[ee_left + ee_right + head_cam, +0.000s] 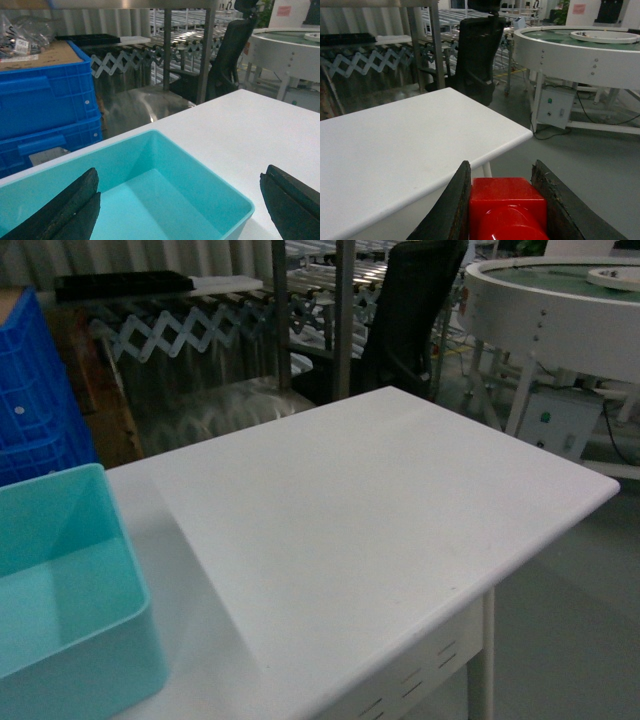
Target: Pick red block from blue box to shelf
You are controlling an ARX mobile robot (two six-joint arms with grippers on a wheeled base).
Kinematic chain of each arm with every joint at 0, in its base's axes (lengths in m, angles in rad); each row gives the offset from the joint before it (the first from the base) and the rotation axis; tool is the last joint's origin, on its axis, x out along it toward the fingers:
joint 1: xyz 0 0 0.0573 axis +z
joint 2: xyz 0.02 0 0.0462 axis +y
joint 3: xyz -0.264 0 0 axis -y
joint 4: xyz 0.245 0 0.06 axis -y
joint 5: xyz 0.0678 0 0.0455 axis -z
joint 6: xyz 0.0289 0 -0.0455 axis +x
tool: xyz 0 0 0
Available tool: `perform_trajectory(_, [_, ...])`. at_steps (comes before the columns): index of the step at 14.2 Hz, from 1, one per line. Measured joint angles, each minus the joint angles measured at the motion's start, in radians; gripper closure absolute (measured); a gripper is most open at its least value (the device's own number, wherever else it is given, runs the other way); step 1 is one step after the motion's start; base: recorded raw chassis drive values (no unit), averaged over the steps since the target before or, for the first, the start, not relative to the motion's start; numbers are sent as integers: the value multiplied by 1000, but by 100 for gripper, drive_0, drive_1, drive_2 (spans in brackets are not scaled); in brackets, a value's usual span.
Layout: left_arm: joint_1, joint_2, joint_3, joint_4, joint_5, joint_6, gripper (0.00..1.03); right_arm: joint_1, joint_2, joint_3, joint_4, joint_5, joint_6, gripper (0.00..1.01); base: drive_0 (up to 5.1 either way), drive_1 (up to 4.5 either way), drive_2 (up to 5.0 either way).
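Right wrist view shows my right fingers (502, 200) closed on the red block (507, 206), its round stud facing the camera, pinched between both pads. That hand hangs out past the edge of the desk (395, 150), over bare floor, so a loose grip here would drop the block where I could not easily recover it. The glossy plastic looks slippery, and I judge a quick swing toward the shelf (432, 45) could twist it between the pads. The shelf posts stand beyond the desk near a black chair (477, 50), and I might clip either on the way. My left fingers (180, 205) are spread wide, hovering just above the blue box (165, 200), which sits at the desk's left end; the part of its floor I can see looks empty, though its near corner is hidden. Neither arm appears in the head view.
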Motion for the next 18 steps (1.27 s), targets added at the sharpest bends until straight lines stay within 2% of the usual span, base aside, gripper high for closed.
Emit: perform_trajectory(18, [0, 0, 0, 0, 0, 0, 5, 0, 0, 0, 0, 0, 0, 72, -161, -161, -161])
